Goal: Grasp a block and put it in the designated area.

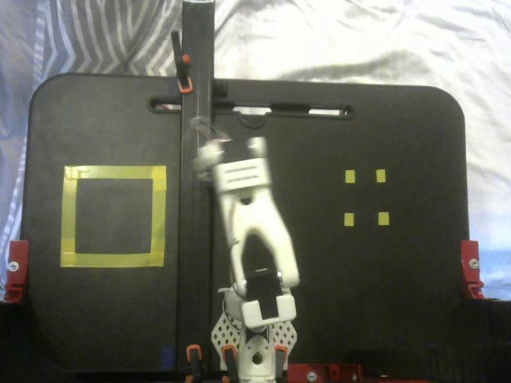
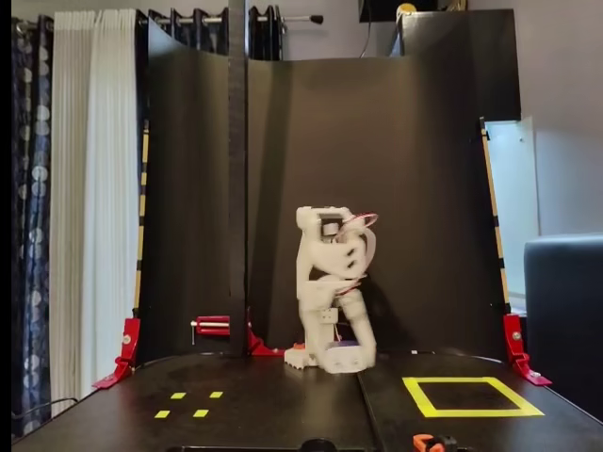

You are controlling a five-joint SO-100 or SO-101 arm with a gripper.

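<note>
In a fixed view from the front, my gripper [image 2: 345,357] hangs low over the black board just left of the designated area [image 2: 471,396], a yellow tape square. A small purple patch, the block [image 2: 345,346], shows between the fingers, which are shut on it. In a fixed view from above, the white arm [image 1: 243,187] points up the board's middle, between the designated area [image 1: 160,215] on the left and the markers. There the wrist hides the fingertips and the block.
Four tiny yellow markers [image 1: 366,197] [image 2: 188,403] lie bare on the far side from the square. A tall black post [image 1: 197,120] [image 2: 236,188] stands beside the arm. Red clamps [image 1: 471,267] mark the board's side edges. A black backdrop closes the rear.
</note>
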